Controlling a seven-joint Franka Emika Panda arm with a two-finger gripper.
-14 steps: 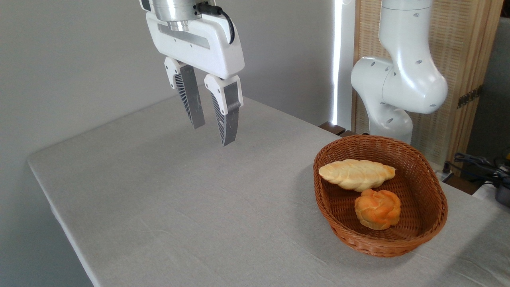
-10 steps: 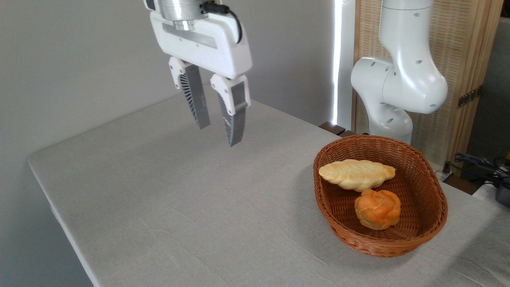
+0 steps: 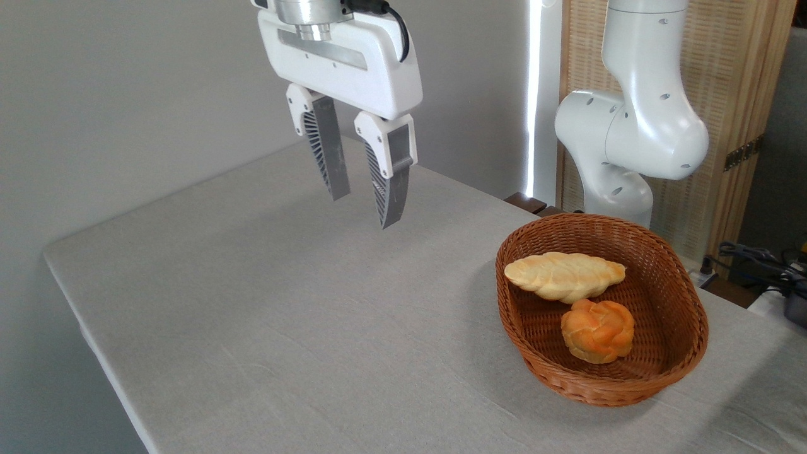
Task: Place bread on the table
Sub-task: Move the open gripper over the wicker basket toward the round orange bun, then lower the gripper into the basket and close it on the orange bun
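1. Bread (image 3: 597, 331): small round orange-golden knotted bun, lying in the near half of a brown wicker basket (image 3: 681, 372). Not on the bare worktop (image 3: 284, 315).
2. Braided loaf (image 3: 563, 275), longer and pale yellow, lies in the far half of the same basket, just behind the bun; the two look to be touching or nearly so.
3. Basket sits on the worktop's right side, oval, rim unobstructed.
4. Gripper (image 3: 364, 207) hangs in the air above the far middle of the worktop, well left of the basket and well apart from the bread. White housing, grey ribbed fingers (image 3: 328, 154) pointing down with a slight tilt.
5. Fingers spread, a clear gap between the tips; nothing held between them.
6. Robot arm (image 3: 630, 126), white, stands at the far right behind the basket, in front of a slatted wooden screen (image 3: 731, 75).
7. Worktop covered in light grey cloth, rounded corner at left.
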